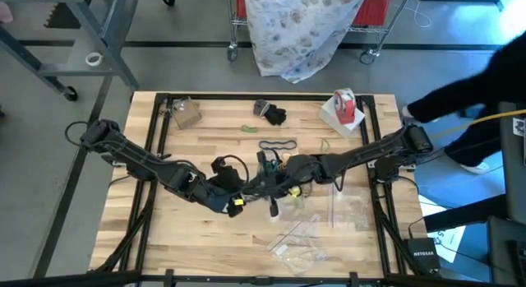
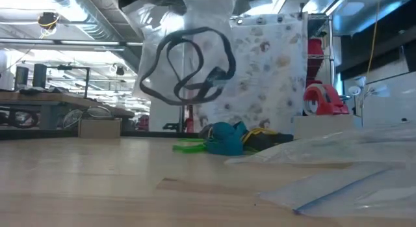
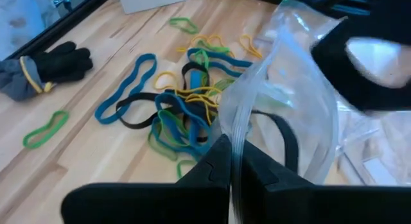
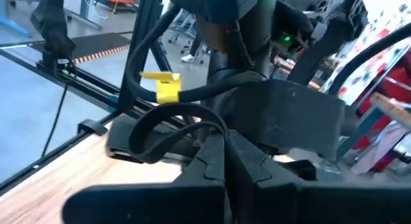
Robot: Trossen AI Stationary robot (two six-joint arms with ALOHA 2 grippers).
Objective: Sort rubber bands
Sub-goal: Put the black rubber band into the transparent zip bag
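The rubber bands [image 3: 180, 102] lie in a loose tangle on the wooden surface [image 1: 164, 238], teal-blue, green, yellow and black loops crossing over one another, just beside the clear plastic bag [image 3: 289, 102]. A single green band [image 3: 45, 129] lies apart from the tangle, near a dark glove [image 3: 54, 63].

The left hand [image 3: 234, 169] is pinched fully shut on the bag's zip edge and holds it lifted over the pile. The right hand [image 4: 225, 163] is also fully shut, with a black band [image 4: 170, 124] looped at its fingertips; in the low view another black band [image 2: 188, 67] hangs inside the raised bag.

These loops are very light, thin and floppy, and they sag and stretch instead of keeping shape. They probably cling together, so pulling one may drag its neighbours. The best hold is likely a free outer arc lying clear of the tangle, pinched across the strand. The bag is thin and slippery, so its mouth may collapse.
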